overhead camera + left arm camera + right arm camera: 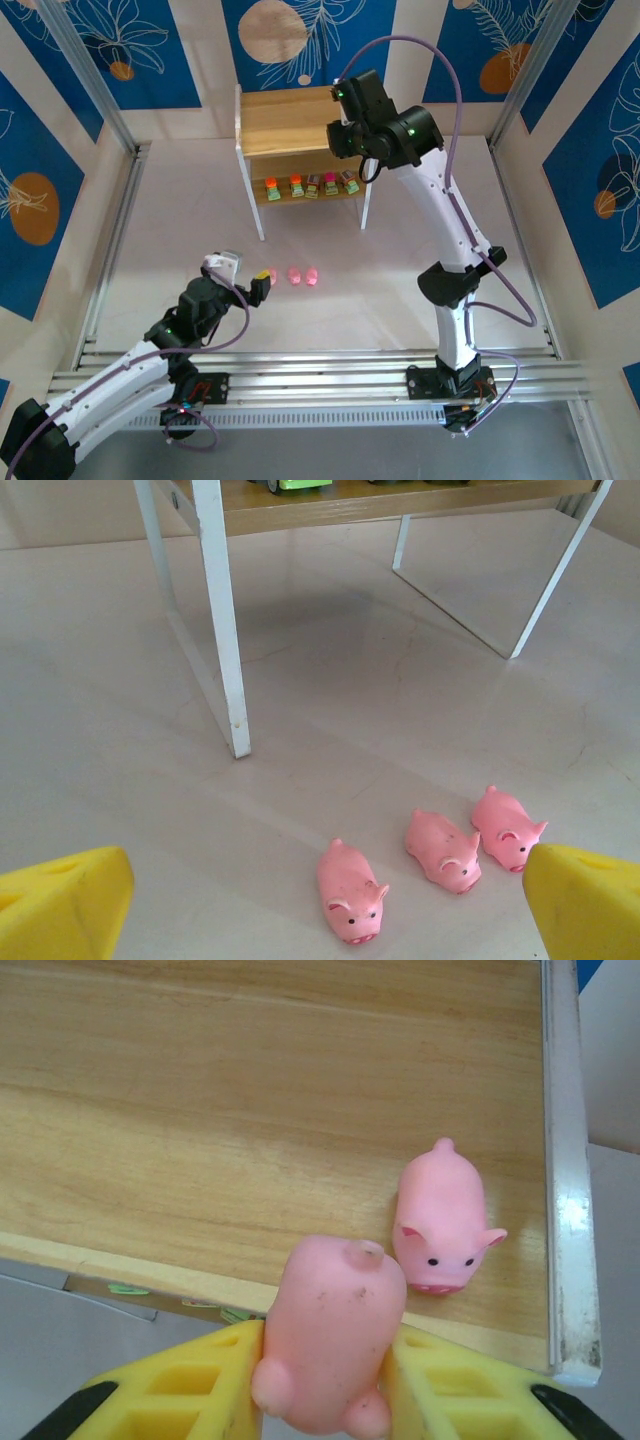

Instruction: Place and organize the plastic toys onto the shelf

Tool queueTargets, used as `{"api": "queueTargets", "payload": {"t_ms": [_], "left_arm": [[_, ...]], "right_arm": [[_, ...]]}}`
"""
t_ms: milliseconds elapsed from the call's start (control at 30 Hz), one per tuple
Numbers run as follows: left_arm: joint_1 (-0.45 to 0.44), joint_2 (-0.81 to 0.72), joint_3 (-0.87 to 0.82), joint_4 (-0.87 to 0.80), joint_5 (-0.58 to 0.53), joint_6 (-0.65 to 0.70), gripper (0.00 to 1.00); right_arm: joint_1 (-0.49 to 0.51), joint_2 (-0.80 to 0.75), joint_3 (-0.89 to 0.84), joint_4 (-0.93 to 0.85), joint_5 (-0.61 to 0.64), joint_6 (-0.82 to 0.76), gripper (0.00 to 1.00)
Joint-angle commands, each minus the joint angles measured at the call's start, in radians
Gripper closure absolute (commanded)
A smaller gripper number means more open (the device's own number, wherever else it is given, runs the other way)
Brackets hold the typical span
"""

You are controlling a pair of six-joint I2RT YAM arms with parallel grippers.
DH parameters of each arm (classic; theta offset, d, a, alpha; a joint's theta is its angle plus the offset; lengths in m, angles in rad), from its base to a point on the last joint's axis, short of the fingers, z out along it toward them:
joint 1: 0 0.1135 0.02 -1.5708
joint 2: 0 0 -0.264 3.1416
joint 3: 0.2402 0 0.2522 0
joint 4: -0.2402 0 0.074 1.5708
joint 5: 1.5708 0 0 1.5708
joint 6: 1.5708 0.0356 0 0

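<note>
Right pincer (325, 1380) clamping pink pig (335, 1320) above shelf (200, 1110), left pincer (325, 905) wide open, empty

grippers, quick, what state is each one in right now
left gripper: open, holding nothing
right gripper: closed on a pink pig above the shelf

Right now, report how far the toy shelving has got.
Done: five green toys line the lower board of the shelf, and one pig sits on the top board. In hand: the right gripper is shut on a second pig over that board's edge. Left: three pigs lie on the table, in front of the open left gripper.
</note>
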Motion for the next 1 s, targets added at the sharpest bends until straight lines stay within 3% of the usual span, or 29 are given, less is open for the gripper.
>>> {"api": "queueTargets", "payload": {"t_ms": [0, 967], "left_arm": [[0.011, -0.008, -0.012, 0.001, -0.009, -0.014, 0.0], [0.011, -0.033, -0.016, -0.007, -0.016, -0.011, 0.0]], "right_arm": [[-0.005, 0.004, 0.032, 0.026, -0.033, -0.03, 0.68], [-0.018, 0.105, 0.048, 0.069, 0.027, -0.091, 0.67]]}}
